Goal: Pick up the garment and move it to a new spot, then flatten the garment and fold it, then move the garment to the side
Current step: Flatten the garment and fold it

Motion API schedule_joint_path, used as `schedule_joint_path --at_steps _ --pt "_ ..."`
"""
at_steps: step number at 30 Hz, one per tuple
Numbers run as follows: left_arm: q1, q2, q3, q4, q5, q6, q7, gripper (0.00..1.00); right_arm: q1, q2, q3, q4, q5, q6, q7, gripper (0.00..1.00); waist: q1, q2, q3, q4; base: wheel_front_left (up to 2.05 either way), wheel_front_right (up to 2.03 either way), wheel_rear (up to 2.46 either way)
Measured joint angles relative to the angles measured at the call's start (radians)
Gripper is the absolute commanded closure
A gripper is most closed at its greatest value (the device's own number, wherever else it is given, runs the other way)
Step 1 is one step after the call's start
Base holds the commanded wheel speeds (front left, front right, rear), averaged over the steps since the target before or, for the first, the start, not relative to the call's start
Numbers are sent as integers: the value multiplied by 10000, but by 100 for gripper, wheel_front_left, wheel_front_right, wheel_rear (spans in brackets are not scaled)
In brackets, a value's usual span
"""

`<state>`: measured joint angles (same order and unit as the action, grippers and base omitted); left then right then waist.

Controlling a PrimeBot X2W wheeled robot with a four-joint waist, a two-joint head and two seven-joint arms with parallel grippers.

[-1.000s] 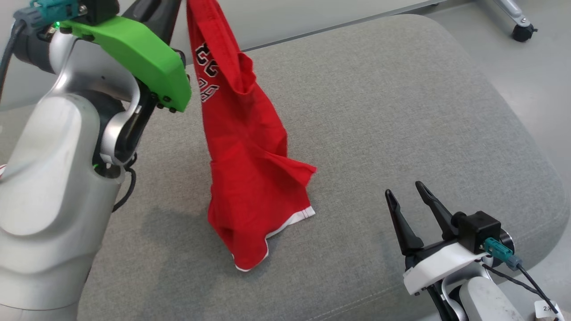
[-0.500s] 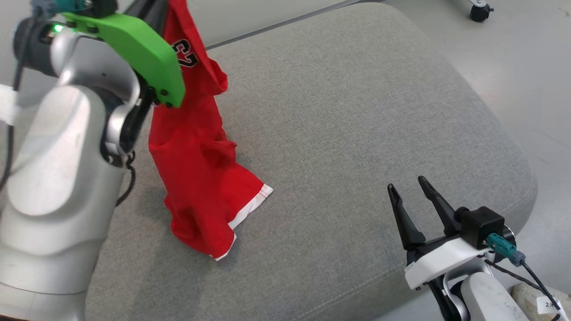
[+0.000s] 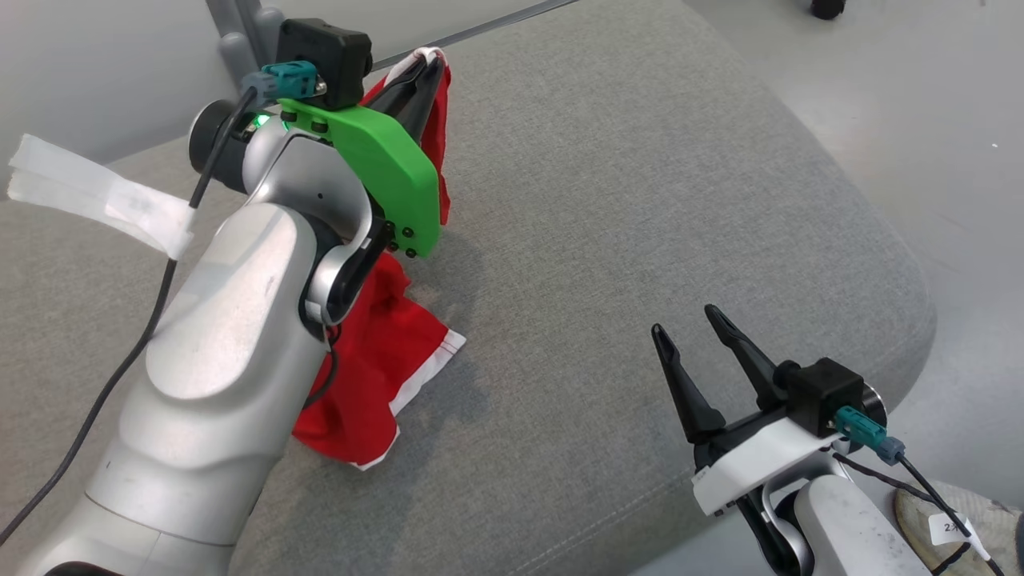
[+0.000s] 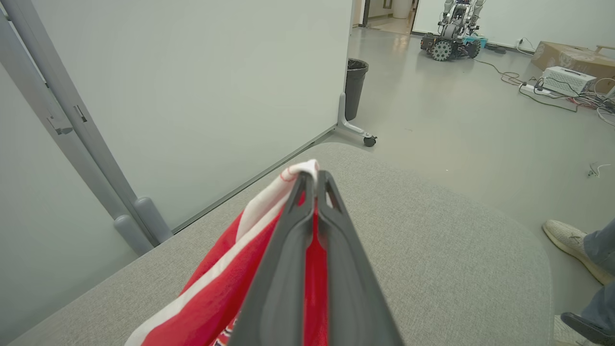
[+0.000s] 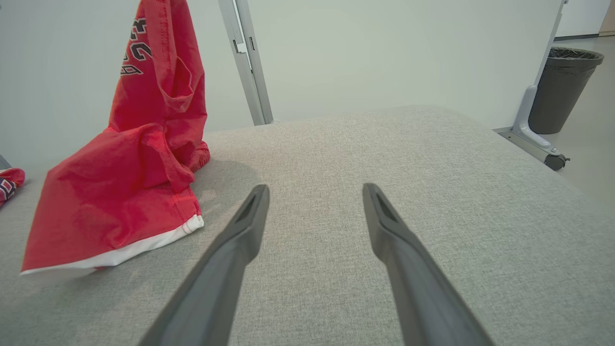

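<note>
While the grey cushion (image 3: 640, 200) carries its crumpled lower half, the red garment (image 3: 376, 384) hangs limp from our left claw (image 3: 430, 64), which is clenched on a white-trimmed edge. We judge it light, soft and floppy. Our right claw (image 3: 685, 319), spread and empty, could take the opposite hem corner.
</note>
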<state>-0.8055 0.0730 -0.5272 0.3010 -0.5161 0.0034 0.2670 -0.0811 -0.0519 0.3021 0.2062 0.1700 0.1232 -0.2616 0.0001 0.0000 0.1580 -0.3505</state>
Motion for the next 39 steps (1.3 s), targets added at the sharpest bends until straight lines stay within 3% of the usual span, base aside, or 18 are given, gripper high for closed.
schedule_joint_path --at_steps 14,25,26,30,39 --pt "-900 69 -245 909 479 -224 -301 100 8 31 619 -96 1206 -29 0 0 0 0 461 -1375 0 0 0" --pt "-1788 -238 -871 2080 612 -713 -652 100 35 61 485 -518 1641 -614 0 0 0 0 1334 -2147 0 0 0" --pt "-1771 -222 -890 2259 612 -736 -660 91 33 73 489 -529 1657 -633 0 0 0 0 1382 -2189 0 0 0" --pt "-1752 -224 -997 2823 614 -792 -746 2 21 84 537 -550 1657 -723 0 0 0 0 1495 -2286 0 0 0" --pt "-1256 -261 -1074 3551 88 -924 -504 0 -105 88 830 -337 1616 -711 0 0 0 0 1247 -2229 0 0 0"
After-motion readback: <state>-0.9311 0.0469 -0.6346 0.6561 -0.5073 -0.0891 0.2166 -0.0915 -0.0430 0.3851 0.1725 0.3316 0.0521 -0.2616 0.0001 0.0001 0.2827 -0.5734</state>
